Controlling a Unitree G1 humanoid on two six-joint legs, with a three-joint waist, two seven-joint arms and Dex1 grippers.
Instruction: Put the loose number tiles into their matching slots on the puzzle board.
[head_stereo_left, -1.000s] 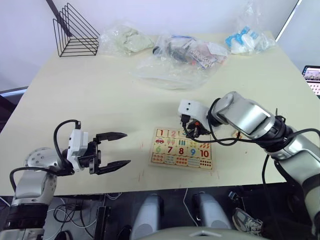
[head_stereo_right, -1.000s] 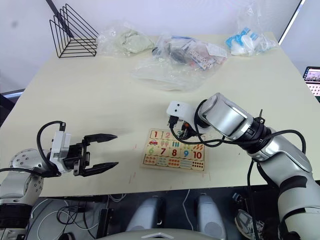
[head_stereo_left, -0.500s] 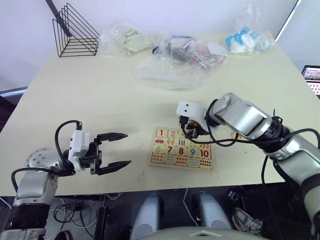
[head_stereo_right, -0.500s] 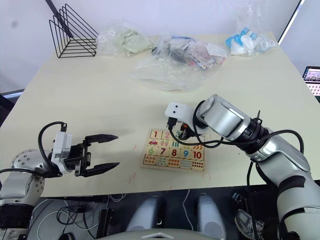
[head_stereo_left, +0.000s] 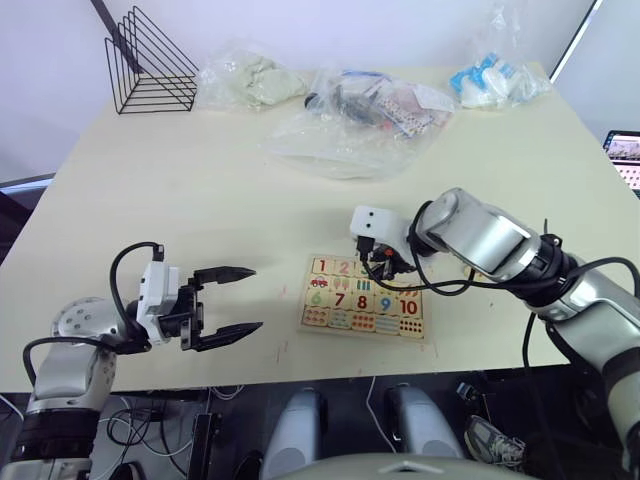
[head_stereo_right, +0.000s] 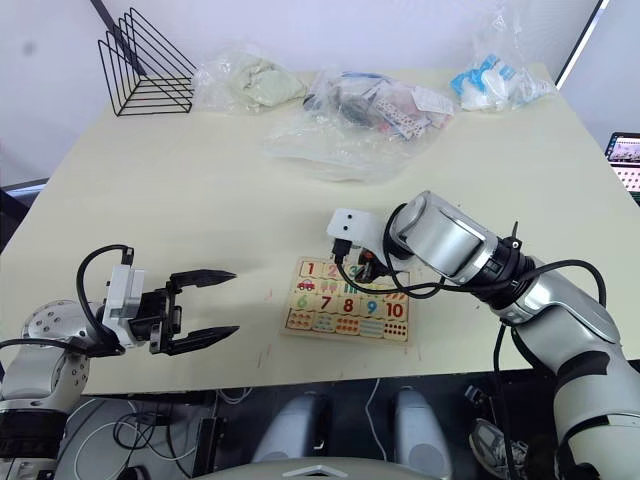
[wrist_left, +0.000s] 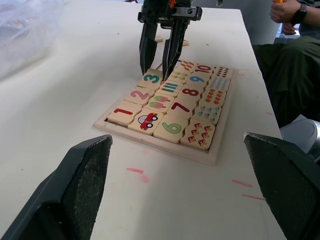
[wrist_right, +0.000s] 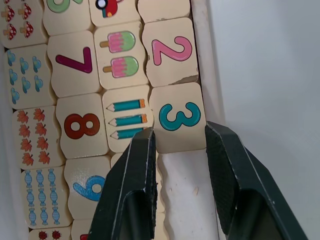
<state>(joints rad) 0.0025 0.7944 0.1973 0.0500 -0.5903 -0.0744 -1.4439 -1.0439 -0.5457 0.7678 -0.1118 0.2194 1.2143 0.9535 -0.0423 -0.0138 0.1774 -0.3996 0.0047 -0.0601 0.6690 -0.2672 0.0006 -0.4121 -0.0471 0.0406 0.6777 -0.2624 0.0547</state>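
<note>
Seating the 3 tile (wrist_right: 179, 118) is the step in hand, judging by the right tool (wrist_right: 181, 150), whose two black fingers straddle the tile's edge at a narrow spread, the tile sitting between the tips in the top row of the puzzle board (wrist_left: 165, 151). It lies next to the 2 tile (wrist_right: 170, 52), and the slot (wrist_right: 182, 175) beyond it, under the fingers, is bare wood. To do this well, the tile should be pressed flat until level with its neighbours, then the fingers opened a little and lifted straight up, so the tile is not dragged out again. Whether it is already fully down I cannot tell; from the left wrist view it looks nearly flush.

The right arm reaches in from the robot's right across the table (head_stereo_left: 180, 190), forearm low and wrist bent so the fingers point steeply down onto the board's far edge. The left tool (head_stereo_left: 222, 304) hovers well apart from the board on the robot's left, fingers spread wide and holding nothing, aimed toward the board.
</note>
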